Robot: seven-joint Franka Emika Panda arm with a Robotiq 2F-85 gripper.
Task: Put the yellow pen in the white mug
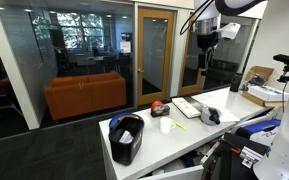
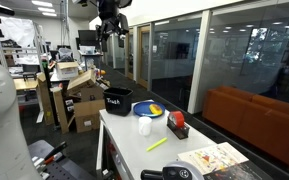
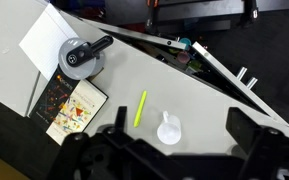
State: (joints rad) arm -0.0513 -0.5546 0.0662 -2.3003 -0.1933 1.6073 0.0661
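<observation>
We see the end effector (image 1: 206, 40) hanging high above the table (image 1: 170, 146), well clear of everything on it. In the wrist view its dark fingers (image 3: 246, 136) stand wide apart at the lower edge, and nothing is held between them.

The yellow pen (image 3: 140, 108) lies flat on the table, just beside the white mug (image 3: 169, 130) but apart from it. The mug stands upright with its mouth open to the camera. We find both again in an exterior view, the pen (image 2: 158, 145) lying on bare table between the mug (image 2: 144, 126) and a book (image 2: 214, 160).

A black bin (image 2: 117, 100) stands at the far end of the table. A small red object (image 2: 177, 125) sits near the mug. A round grey pot (image 3: 81, 60) rests on a sheet of paper next to the book.
</observation>
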